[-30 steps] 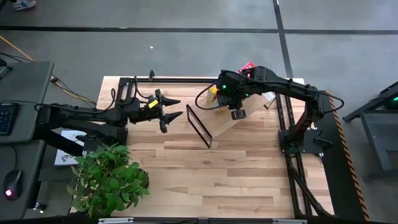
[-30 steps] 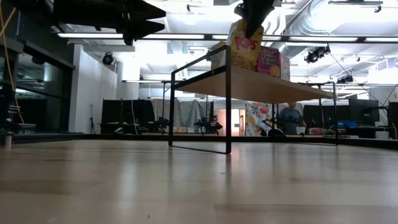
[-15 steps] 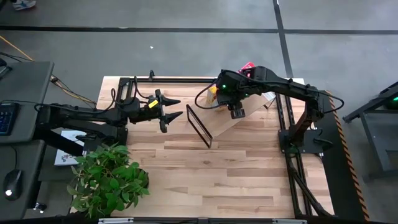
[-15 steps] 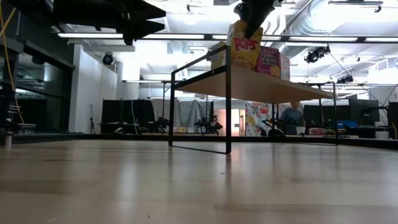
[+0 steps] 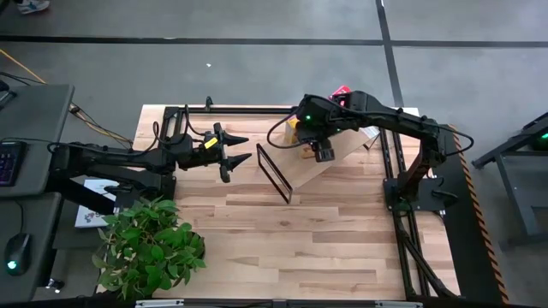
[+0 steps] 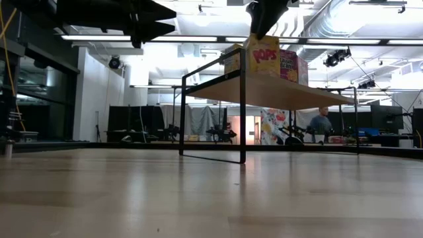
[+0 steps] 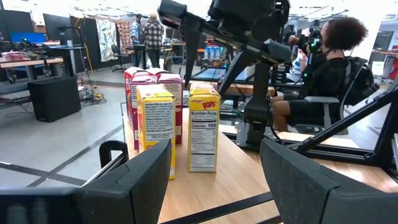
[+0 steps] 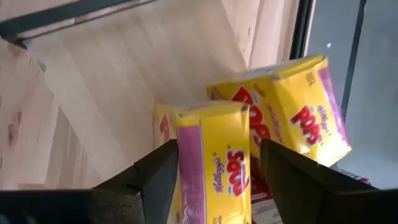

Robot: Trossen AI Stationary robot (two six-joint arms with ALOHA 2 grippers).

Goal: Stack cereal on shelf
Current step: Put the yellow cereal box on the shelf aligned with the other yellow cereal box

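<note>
One yellow rectangular cardboard cereal box (image 6: 263, 55) now stood upright on the long light-wood shelf (image 6: 277, 92), no longer tilted. Right tool (image 5: 320, 147) hung open above it, apparently released; left tool (image 5: 229, 151) waited open.

- The right arm reaches from its base at the table's right edge across toward the middle, elbow bent, wrist pointing down.
- The right gripper (image 5: 319, 152) hangs above the table's far middle, its fingers (image 8: 163, 180) spread apart with a yellow box between them.
- The left arm stretches in level from the left side.
- The left gripper (image 5: 237, 149) hovers high, its fingers (image 7: 144, 180) parted and empty.
</note>
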